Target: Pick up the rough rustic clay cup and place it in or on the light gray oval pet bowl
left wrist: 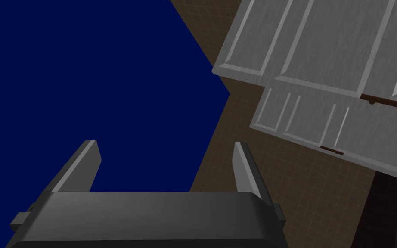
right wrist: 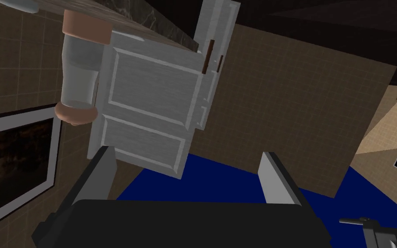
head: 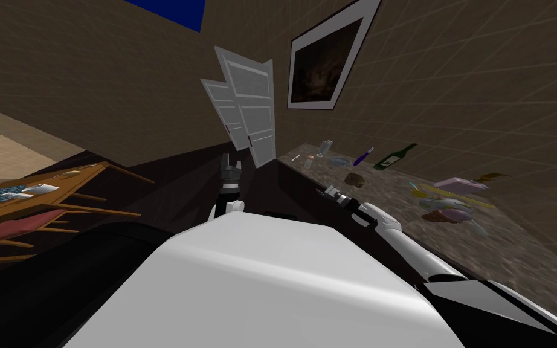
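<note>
Your right jaws stand wide open with nothing between them; the two fingers [right wrist: 102,174] stand well apart with only the far wall and a white panelled door [right wrist: 148,107] beyond them. In the head view these jaws hang over the near edge of the stone-patterned counter [head: 513,254].

The squat brown cup [head: 354,179] sits upright on that counter, just ahead of your right jaws and a little to their right. It is near them but not touching. Past the cup, farther from the jaws, lies a pale shallow bowl [head: 339,161], apart from the cup. Around the bowl stand a clear glass [head: 325,148], a purple bottle [head: 363,157] and a green bottle [head: 395,157], both bottles standing upright.

A small pale cylinder [right wrist: 79,73] with terracotta-coloured ends stands on the counter's edge, ahead of the right jaws and off to one finger's side.

Well to the right of the right jaws, along the counter, are a pink box [head: 460,183] and a heap of coloured dishes [head: 446,208].

Your left jaws are raised in front of the chest, also wide open and empty, fingers [left wrist: 79,168] pointing toward the doors and away from the counter.
</note>
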Motion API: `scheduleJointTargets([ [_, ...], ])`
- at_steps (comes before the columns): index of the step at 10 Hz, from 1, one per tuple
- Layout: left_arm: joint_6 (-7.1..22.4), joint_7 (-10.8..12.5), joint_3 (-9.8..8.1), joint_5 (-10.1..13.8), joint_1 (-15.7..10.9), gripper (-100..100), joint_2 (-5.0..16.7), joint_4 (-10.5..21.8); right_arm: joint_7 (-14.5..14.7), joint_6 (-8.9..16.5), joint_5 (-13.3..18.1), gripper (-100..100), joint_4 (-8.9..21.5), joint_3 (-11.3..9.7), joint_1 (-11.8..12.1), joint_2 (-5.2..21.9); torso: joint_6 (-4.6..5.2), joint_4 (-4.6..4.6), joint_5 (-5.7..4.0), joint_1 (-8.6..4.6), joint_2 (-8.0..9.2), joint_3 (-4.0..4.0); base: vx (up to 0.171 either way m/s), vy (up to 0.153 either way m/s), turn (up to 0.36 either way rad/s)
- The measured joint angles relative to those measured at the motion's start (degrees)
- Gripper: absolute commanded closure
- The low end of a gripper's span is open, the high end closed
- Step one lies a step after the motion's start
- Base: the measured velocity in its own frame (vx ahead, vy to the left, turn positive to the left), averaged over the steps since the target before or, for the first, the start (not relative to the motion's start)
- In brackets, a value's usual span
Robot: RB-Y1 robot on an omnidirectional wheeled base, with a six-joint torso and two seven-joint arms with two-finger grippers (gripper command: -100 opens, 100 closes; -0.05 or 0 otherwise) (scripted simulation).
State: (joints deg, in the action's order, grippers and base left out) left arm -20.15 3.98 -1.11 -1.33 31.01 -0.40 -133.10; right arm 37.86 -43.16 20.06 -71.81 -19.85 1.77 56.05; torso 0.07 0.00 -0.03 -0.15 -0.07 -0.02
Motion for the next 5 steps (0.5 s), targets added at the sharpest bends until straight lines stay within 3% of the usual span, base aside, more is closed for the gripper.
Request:
scheduleJointTargets([
  [5, 0.0, 0.0, 0.0, 0.0, 0.0, 0, 0.0, 0.0, 3.0, -1.6, 3.1, -100, 8.5, -1.6, -2.5, 3.8, 0.01, 0.0, -0.01, -0.01, -0.01, -0.01, 0.023, -0.01, 0.095],
])
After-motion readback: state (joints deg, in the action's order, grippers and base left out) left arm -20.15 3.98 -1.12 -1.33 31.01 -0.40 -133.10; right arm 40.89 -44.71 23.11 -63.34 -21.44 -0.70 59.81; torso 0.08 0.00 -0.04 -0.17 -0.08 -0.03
